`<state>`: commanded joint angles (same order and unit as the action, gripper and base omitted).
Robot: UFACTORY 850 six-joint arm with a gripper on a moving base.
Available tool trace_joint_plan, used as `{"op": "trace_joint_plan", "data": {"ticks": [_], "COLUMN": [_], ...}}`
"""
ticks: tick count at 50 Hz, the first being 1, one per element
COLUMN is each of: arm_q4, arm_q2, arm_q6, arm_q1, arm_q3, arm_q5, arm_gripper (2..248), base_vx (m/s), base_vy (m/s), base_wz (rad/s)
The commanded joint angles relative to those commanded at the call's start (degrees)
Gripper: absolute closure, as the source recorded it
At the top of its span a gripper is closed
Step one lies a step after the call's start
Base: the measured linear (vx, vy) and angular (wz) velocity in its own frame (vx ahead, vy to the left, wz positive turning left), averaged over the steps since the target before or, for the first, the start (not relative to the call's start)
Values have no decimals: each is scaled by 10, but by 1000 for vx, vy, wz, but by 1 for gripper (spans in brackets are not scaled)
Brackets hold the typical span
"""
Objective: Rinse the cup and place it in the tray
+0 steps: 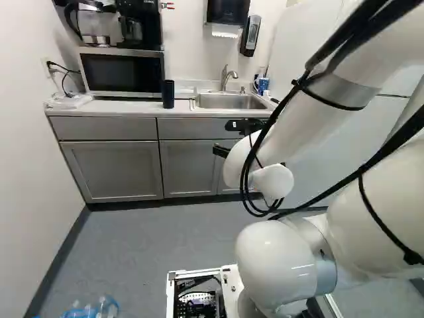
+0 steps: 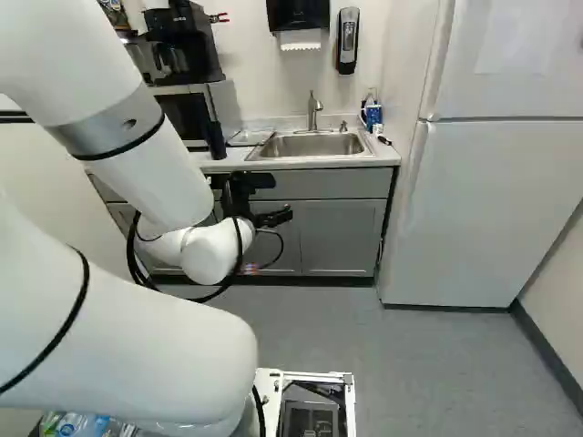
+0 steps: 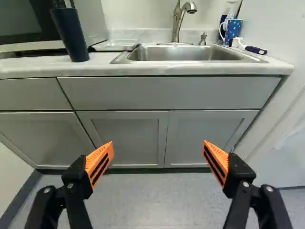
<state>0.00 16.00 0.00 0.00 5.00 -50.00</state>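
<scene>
Ahead of the counter, my gripper [image 2: 273,217] shows in the right base view, partly hidden by the arm. In the wrist view the gripper [image 3: 157,146] is open, its orange pads wide apart with nothing between them. A dark tumbler [image 3: 70,36] stands upright on the counter, left of the sink [image 1: 228,101] in the left base view. A blue patterned mug [image 3: 232,31] stands on the sink's other side, beyond the gripper. The flat tray [image 3: 114,46] lies between tumbler and sink, its far part partly hidden. The faucet [image 3: 178,21] rises behind the basin.
A microwave [image 1: 122,71] with a coffee maker [image 1: 140,25] on top stands at the counter's left. Grey cabinets [image 3: 128,138] front the counter. A white fridge [image 2: 492,209] stands to the right in the right base view. A dark-handled brush [image 3: 250,48] lies near the mug.
</scene>
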Motion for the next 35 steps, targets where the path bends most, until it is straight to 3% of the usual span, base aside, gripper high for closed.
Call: {"op": "trace_joint_plan", "data": {"ticks": [35], "arm_q4": [0], "arm_q2": [11], "arm_q6": [0], "arm_q1": [0], "arm_q3": [5], "arm_q5": [0], "arm_gripper": [3], "base_vx": [0], "base_vy": [0], "base_wz": [0]}}
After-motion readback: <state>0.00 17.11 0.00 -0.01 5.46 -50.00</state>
